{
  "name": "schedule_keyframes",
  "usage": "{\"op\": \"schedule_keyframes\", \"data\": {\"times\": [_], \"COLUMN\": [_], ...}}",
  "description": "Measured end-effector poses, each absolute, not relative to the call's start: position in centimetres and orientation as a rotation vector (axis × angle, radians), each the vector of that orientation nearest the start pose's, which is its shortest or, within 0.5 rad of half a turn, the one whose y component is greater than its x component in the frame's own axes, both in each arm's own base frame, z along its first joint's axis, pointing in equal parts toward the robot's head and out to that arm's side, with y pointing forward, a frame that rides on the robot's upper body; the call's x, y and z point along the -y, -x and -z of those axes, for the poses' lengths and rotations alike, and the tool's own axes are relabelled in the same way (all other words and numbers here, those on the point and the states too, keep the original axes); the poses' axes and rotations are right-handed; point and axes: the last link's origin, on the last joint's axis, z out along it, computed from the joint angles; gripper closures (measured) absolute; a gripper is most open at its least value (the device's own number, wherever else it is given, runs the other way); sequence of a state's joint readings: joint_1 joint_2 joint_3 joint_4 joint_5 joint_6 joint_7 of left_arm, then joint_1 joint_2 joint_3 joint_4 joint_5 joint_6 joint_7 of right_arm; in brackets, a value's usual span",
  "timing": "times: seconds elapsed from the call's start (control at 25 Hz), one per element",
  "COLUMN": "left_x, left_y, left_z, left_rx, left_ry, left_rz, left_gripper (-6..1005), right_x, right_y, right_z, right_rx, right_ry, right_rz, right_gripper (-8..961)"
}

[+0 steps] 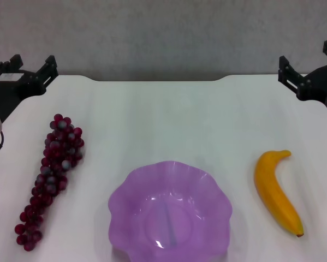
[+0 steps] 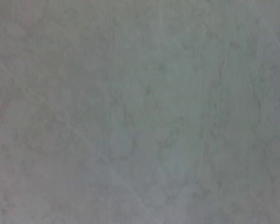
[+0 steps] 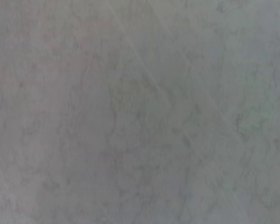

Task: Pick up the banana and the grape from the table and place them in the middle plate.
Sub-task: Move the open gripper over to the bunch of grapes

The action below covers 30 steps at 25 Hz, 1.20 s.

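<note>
The grape [image 1: 52, 176] lies as a long dark red-purple bunch on the left of the white table [image 1: 168, 120]. A yellow-orange banana [image 1: 276, 192] rests on the right side, its dark tip toward the front. Between them, at the front centre, sits the purple middle plate [image 1: 131, 191] with a wavy rim, and nothing is in it. My left gripper [image 1: 32, 64] hangs at the far left back corner, open and holding nothing, well behind the grape. At the far right back corner my right gripper [image 1: 307, 60] is also open, well behind the banana. Both wrist views show only a grey mottled surface.
A grey wall [image 1: 163, 33] rises behind the table's back edge, which has a shallow notch in the middle. Bare tabletop lies between the plate and each fruit, and across the back half.
</note>
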State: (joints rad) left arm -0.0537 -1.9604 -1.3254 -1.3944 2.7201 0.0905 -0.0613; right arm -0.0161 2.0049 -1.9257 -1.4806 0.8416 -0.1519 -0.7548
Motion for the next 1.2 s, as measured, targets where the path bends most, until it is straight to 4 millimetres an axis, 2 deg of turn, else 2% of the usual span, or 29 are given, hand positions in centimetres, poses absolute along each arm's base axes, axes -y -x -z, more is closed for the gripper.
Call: {"op": "schedule_keyframes", "data": {"times": [0.6,1.2], "left_x": [-35.4,-35.6], "left_y": [23.6,23.4], "left_z": [-4.9,-3.7], "left_rx": [0.746,0.843], "left_ry": [1.707,1.874], "left_rz": [0.614,0.242], "left_gripper": [254,259], "right_x": [-33.2,-33.2], "right_y": [-20.9,-21.0], "right_z": [-2.8,-2.9], "right_rx": [-0.394,-0.398], "right_ry": [1.765,1.761], "right_rz": [-0.451,-0.449], "right_gripper": [62,65]}}
